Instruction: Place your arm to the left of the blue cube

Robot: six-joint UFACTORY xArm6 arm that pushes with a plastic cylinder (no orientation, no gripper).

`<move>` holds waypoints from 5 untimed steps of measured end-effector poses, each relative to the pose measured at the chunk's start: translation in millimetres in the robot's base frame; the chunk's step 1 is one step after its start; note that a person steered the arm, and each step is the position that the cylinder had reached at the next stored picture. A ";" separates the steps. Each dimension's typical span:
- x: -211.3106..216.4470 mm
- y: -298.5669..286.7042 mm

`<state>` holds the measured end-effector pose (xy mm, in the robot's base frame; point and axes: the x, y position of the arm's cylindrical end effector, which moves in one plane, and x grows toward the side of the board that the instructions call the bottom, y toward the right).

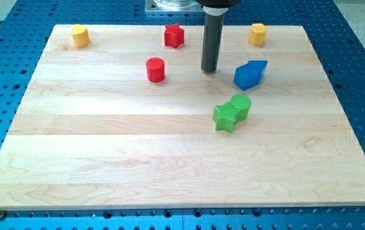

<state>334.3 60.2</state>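
The blue cube (246, 77) sits right of centre in the upper half of the wooden board (106, 153), touching a second blue block (259, 66) at its upper right. My tip (209, 69) rests on the board just to the cube's left and a little toward the view's top, with a small gap between them. The dark rod rises from the tip to the view's top edge.
A green star block (224, 117) and a green cylinder (240, 105) touch each other below the cube. A red cylinder (156, 69) stands left of my tip. A red star block (174, 36) and two yellow blocks (80, 36) (257, 34) line the top edge.
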 end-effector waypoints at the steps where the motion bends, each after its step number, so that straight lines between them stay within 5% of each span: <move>1: 3.9 9.7; 5: 39.2 16.7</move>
